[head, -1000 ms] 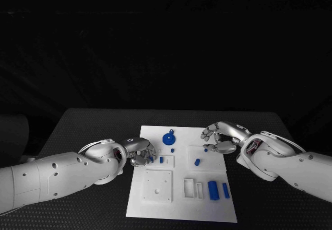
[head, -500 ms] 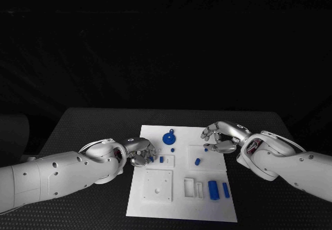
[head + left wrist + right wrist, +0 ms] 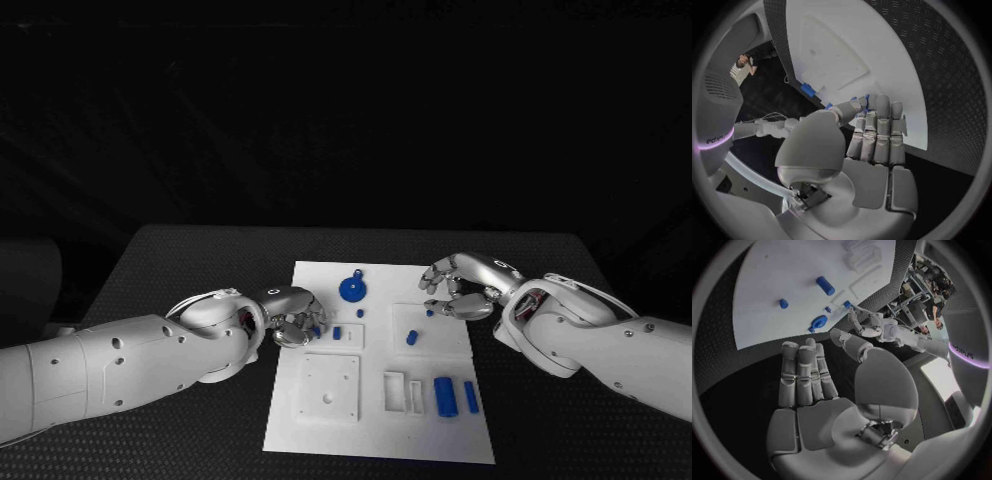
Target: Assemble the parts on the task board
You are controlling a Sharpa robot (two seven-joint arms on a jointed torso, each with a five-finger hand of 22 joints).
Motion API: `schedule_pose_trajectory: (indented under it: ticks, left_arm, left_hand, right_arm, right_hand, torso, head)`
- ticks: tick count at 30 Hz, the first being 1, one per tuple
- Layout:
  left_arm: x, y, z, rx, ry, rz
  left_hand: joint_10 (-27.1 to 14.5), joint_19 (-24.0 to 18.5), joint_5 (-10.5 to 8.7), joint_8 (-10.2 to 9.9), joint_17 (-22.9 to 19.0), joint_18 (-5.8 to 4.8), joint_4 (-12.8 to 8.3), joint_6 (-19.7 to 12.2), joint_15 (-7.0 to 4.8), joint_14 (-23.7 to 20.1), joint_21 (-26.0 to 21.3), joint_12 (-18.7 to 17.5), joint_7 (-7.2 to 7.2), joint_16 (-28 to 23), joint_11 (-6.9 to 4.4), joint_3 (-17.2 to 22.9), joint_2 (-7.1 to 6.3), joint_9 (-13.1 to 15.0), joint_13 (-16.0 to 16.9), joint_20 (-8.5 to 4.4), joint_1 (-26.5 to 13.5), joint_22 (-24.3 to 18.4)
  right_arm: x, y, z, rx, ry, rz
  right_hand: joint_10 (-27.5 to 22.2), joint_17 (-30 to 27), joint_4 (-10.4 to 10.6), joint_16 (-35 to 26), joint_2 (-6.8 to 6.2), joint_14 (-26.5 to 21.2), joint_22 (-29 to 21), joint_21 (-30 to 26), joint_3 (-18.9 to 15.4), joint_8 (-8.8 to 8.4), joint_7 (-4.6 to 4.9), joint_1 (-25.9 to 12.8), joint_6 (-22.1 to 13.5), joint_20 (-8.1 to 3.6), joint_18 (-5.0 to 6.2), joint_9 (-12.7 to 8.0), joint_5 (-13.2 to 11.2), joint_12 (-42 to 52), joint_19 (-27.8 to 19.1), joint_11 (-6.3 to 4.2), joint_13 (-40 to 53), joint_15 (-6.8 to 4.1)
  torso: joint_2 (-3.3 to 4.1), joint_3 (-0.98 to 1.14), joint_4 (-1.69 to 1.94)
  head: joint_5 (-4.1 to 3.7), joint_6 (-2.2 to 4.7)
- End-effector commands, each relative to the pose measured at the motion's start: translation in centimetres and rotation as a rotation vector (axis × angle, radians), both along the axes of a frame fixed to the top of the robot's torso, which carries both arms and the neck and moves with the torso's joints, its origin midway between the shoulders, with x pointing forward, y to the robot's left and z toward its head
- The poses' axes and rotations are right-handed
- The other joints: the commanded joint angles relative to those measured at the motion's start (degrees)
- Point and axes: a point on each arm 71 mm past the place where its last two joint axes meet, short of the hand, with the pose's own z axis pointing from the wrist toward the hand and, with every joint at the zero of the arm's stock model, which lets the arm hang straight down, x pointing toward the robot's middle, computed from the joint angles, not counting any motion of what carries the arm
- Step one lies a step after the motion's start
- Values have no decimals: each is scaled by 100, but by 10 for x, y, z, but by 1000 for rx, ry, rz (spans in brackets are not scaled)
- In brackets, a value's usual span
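Task board (image 3: 378,420): flat white rectangular plate on the black textured surface (image 3: 173,270), lying between the two hands. Smooth matte top with shallow recessed pockets and raised square plates.

Left hand (image 3: 293,316), silver metal, hovers at the board's left edge, fingers curled in close together. Left wrist view shows the fingers (image 3: 879,132) packed side by side, thumb folded across, a bit of blue at the fingertips; cannot tell whether it pinches a part or the blue lies on the board behind. Just beside this hand, toward the board's middle, a small blue block (image 3: 336,334) sits in a square recess.

Right hand (image 3: 462,287), same silver metal, is over the board's right edge, fingers curled, tips close together. In the right wrist view the fingers (image 3: 804,375) lie straight and pressed side by side, the thumb apart from them, nothing in the palm.

Between the hands, nearer the far end of the board: a round blue disc (image 3: 352,290) with a small peg-like piece just beyond it. Just beside the right hand, a short blue cylinder (image 3: 411,338) lies on a raised plate. Nearer the robot from the right hand, two blue bars (image 3: 454,396) lie side by side, long and rounded, next to an open rectangular white slot frame (image 3: 395,392). Nearer the robot from the left hand, a raised white square plate (image 3: 330,386) with a centre hole.
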Motion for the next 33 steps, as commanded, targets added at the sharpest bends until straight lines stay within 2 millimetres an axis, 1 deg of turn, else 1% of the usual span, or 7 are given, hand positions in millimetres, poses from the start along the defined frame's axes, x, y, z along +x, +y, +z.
schedule_pose_trajectory:
  ticks: [1, 8, 14, 17, 33]
  left_arm:
    - [-1, -2, -3, 16, 18, -11]
    - [-2, -2, -4, 22, 27, -13]
    - [-3, -2, -4, 26, 35, -16]
    - [-3, -2, -4, 26, 35, -18]
    - [-3, -1, -4, 25, 29, -13]
  left_hand:
    - [3, 20, -2, 4, -8, -5, -21, 2, -5, 21, 9, -43, 35, -6, 23, -5, -49, -8, -15, -86, 32, 118]
    - [-9, 14, -2, -7, -3, -7, -27, -25, 1, 22, 11, -46, 47, 1, 30, -41, -143, -15, -21, -81, 7, 121]
    - [-9, 14, -2, -9, -1, -6, -27, -30, 1, 21, 11, -45, 48, 3, 30, -43, -156, -17, -21, -81, 6, 121]
    - [49, 16, -2, 3, 9, -3, -32, -12, -12, 28, 18, -15, 41, 21, 10, -48, -182, -14, -5, -85, 18, 124]
    - [256, 39, -2, 6, 42, -13, -4, -21, -72, 52, 42, 82, 43, 81, -70, -68, -235, -24, 69, -120, 22, 123]
  right_arm:
    - [-1, 1, -1, -3, 6, 16]
    - [-1, 1, -1, -3, 6, 16]
    - [-1, 1, -1, -3, 6, 16]
    - [-1, 1, -1, -3, 6, 16]
    - [-1, 1, -1, -3, 6, 17]
  right_hand:
    - [26, -9, 28, 39, 21, -47, 62, -29, -13, 34, 8, -33, -34, -46, 137, -5, 18, -18, -9, 1, -9, -9]
    - [26, -10, 27, 40, 21, -47, 62, -30, -13, 35, 8, -33, -34, -46, 137, -5, 19, -18, -8, 1, -10, -9]
    - [27, -10, 26, 40, 21, -47, 62, -30, -13, 35, 8, -32, -34, -46, 137, -6, 19, -18, -8, 1, -10, -9]
    - [27, -10, 27, 40, 21, -47, 62, -30, -14, 35, 9, -33, -34, -46, 137, -6, 19, -18, -8, 1, -10, -9]
    - [28, -12, 26, 41, 22, -47, 63, -32, -14, 35, 9, -32, -34, -46, 137, -6, 21, -18, -6, 1, -12, -9]
  torso:
    - [2, -2, -2]
    - [-1, -2, 1]
    - [0, -3, -2]
    - [1, -3, -1]
    - [0, -3, 1]
  head:
    - [-5, -6]
    - [-5, -12]
    - [-4, -16]
    - [-6, -12]
    - [0, -15]
